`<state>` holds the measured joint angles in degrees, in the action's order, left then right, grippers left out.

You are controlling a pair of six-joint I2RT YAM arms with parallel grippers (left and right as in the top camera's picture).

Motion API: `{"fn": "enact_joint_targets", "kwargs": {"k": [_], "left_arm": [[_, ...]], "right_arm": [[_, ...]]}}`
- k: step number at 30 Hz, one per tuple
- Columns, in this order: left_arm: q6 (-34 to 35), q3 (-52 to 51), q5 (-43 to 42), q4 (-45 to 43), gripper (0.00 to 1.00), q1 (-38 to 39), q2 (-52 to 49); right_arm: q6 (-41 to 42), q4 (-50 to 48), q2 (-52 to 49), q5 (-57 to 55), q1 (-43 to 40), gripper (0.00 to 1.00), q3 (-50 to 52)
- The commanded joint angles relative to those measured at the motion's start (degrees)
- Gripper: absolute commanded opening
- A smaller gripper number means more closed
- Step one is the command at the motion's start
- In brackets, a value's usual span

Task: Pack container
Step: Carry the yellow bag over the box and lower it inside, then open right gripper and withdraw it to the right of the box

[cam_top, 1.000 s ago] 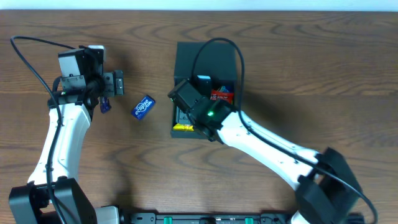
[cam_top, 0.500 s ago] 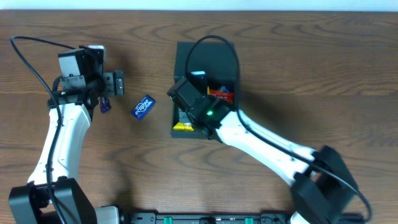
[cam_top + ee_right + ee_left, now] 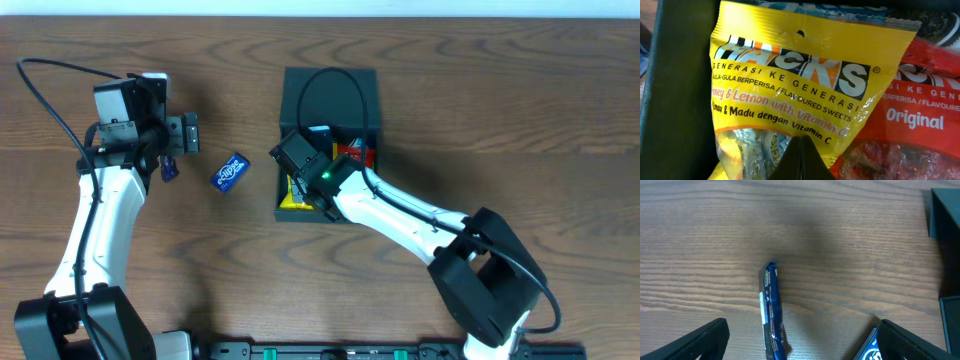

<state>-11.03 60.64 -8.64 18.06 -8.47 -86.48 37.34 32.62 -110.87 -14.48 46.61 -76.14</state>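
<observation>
Dark container (image 3: 330, 100) sits mid-table (image 3: 520, 110), lid open on the far side, lid angle unclear to me. From overhead my right arm (image 3: 400, 215) and a black cable loop (image 3: 352, 82) cross it, so most of the inside is hidden; only a yellow corner and a red strip show past the wrist. Down inside the box, my right gripper (image 3: 802, 145) has its fingers closed together with just a thin seam between them, tips at the lower edge of the yellow Hacks packet (image 3: 790, 85). Can't tell if film is pinched or only touched. The red packet (image 3: 912, 135) marked Original lies partly under the yellow one on its right, cut off by the frame. Above them are a blue-white packet (image 3: 825, 7) and a dark packet (image 3: 940, 25), both mostly out of frame, print unreadable. The container's dark wall fills the left side of that view. My left gripper (image 3: 802, 335) hangs well apart from the box over bare wood, spread wide, gripping nothing. A slim blue packet (image 3: 771, 310) stands on its edge between the fingers (image 3: 705, 340), touching neither, lower end cut off. A second blue packet (image 3: 231, 171) lies flat between my left gripper and the container; the left wrist view catches only its corner by the right finger. The box's edges show at that view's right margin.
</observation>
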Motion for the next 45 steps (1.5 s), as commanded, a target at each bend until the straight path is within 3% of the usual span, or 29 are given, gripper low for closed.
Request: {"fn": "enact_joint_targets", "kwargs": {"k": [1,16,25,33,45], "left_arm": [[-1.0,0.8,-0.2,0.1,0.95,-0.1,-0.1],[-1.0,0.8,-0.2,0.1,0.95,-0.1,-0.1],[-2.7,0.8,7.4,-0.9,0.95,-0.1,-0.1],[-2.7,0.8,7.6,-0.3,0.95,-0.1,-0.1],[-2.1,0.8,6.6,-0.2,0.95,-0.1,-0.1]], "right_arm": [[-1.9,0.6,-0.6,3.0,-0.3,0.01,-0.3],[-12.4,3.7,23.8,4.9,-1.6,0.02,-0.4],[-14.0,20.1,30.5,4.9,-2.0,0.01,-0.3],[-11.2,32.2,32.3,4.8,-1.8,0.01,0.2],[-10.8,28.3,49.9,-2.8,-0.8,0.02,9.9]]}}
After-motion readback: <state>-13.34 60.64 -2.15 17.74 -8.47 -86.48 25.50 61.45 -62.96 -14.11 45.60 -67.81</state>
